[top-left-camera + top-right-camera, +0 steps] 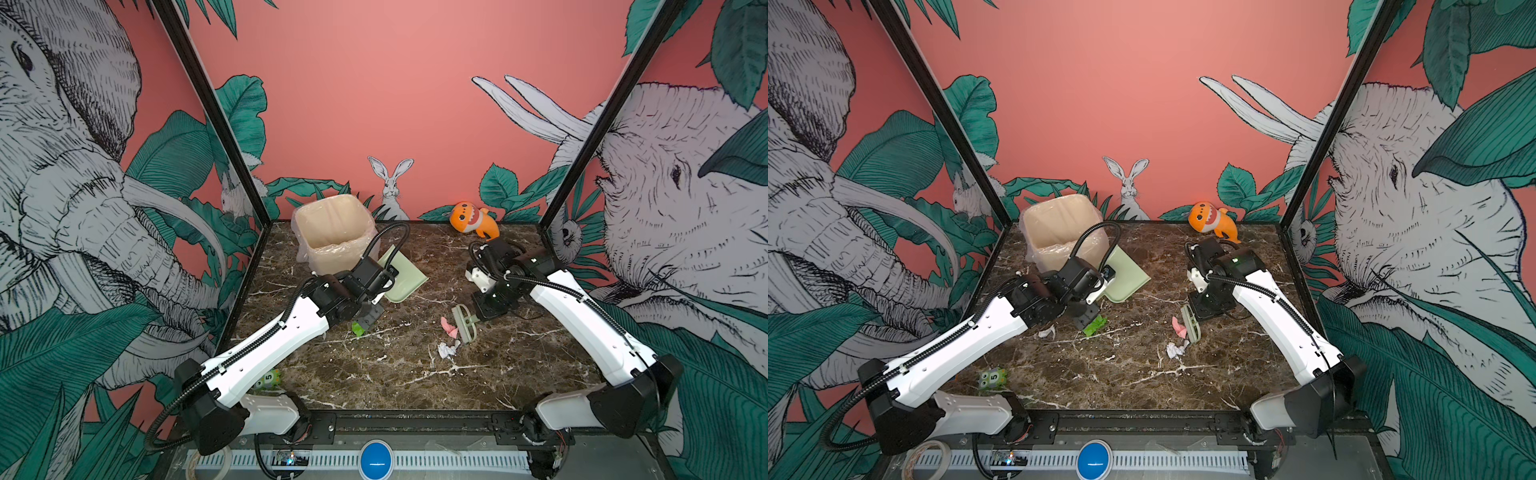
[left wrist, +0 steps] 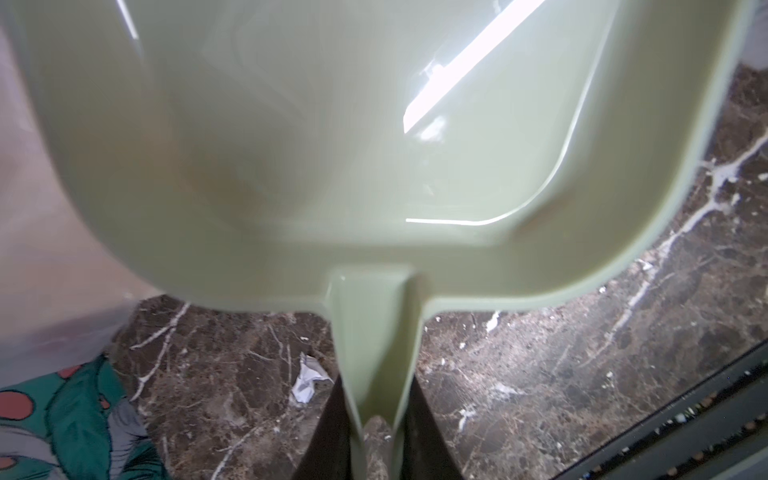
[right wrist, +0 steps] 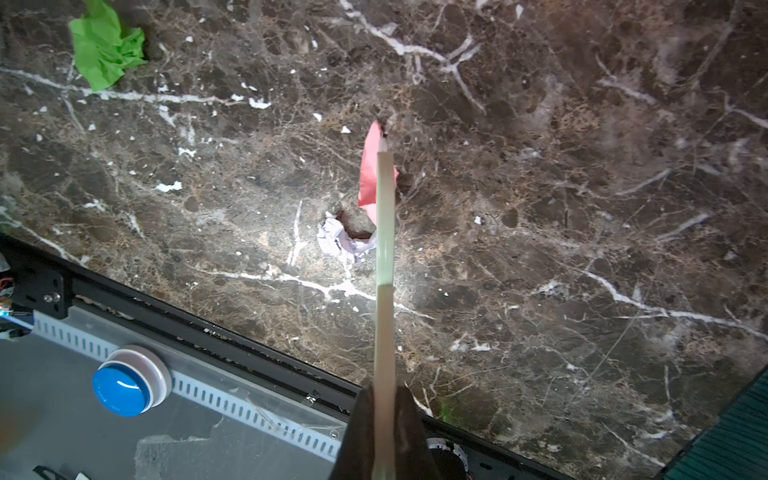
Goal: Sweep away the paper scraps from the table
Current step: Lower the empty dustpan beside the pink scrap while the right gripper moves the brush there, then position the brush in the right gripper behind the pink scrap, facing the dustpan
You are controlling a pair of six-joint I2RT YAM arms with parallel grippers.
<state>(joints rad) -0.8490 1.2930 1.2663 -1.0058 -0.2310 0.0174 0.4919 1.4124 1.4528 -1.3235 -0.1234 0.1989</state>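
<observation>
Now, crumpled paper scraps [image 1: 446,350] dot the counter [image 3: 582,208]: pink scrap [image 3: 368,166] touching, white scrap [image 3: 336,241] just beside the brush [image 3: 384,228] clamped in the right claw [image 3: 384,399]; green scrap [image 3: 104,50] nearer the left claw [image 2: 378,399], which grips the dustpan [image 2: 291,145] handle.

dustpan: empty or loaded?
Empty. The dustpan shows a bare green inside in the left wrist view; nothing lies in it.
</observation>
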